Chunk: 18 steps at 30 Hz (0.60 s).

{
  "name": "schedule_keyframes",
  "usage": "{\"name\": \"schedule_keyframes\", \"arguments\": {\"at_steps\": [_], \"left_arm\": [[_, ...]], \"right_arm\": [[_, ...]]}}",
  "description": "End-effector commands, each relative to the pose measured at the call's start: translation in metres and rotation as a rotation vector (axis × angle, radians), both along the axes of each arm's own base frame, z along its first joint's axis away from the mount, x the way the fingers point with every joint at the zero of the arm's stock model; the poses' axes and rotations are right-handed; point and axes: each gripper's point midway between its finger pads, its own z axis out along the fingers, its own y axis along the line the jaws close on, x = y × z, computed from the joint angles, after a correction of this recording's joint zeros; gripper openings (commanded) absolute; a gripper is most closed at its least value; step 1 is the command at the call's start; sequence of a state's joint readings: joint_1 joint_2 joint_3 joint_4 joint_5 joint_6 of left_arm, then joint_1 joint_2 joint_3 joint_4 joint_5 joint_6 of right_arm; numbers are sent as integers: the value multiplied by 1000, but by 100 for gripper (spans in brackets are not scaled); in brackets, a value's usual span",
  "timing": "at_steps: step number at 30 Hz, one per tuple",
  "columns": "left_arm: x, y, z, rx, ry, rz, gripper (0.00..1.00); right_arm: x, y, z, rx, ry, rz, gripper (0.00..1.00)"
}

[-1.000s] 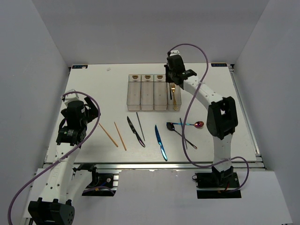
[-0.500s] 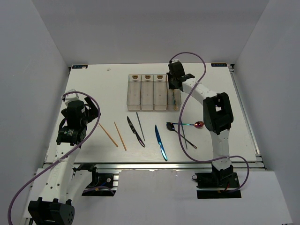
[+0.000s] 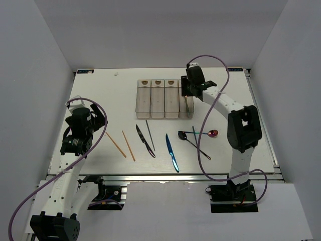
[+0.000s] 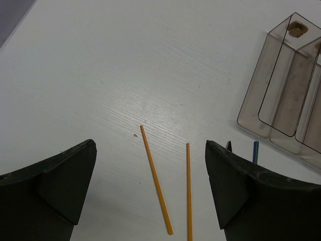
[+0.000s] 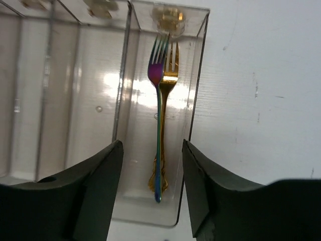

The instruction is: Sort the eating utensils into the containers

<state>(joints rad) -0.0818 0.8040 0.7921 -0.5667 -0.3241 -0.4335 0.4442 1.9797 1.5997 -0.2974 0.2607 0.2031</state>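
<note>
The containers (image 3: 158,99) are clear bins joined side by side at the back of the table. In the rightmost bin (image 5: 198,75) a purple fork (image 5: 159,125) lies against a gold fork (image 5: 169,90). My right gripper (image 5: 152,145) hangs open just above their handles and holds nothing; in the top view it (image 3: 186,96) is over that bin. My left gripper (image 4: 150,145) is open above two tan chopsticks (image 4: 155,186) at the left. A black knife (image 3: 145,140), a blue knife (image 3: 172,152), a black spoon (image 3: 193,143) and a pink-bowled spoon (image 3: 204,133) lie on the table.
A thin dark stick (image 3: 150,135) lies beside the black knife. The table's front rail (image 3: 165,175) runs just below the utensils. The right arm's purple cable (image 3: 203,150) loops over the spoons. White walls close in both sides.
My right gripper has gone from shut to open, and the purple fork now lies in the rightmost bin beside the gold one. The right arm shifted slightly right. The left arm has not moved.
</note>
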Motion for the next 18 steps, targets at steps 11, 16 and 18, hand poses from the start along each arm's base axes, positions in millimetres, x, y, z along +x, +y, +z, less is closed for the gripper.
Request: {"name": "schedule_keyframes", "arguments": {"at_steps": [11,16,18], "left_arm": [[2,-3,9,-3,-31,-20,98],[3,-5,9,-7,-33,-29,98],[3,-6,7,-8,-29,-33,98]], "right_arm": [[-166,3,-10,13,194,374,59],[-210,-6,-47,-122,281,374,58],[-218,-9,-55,-150,316,381,56]]}}
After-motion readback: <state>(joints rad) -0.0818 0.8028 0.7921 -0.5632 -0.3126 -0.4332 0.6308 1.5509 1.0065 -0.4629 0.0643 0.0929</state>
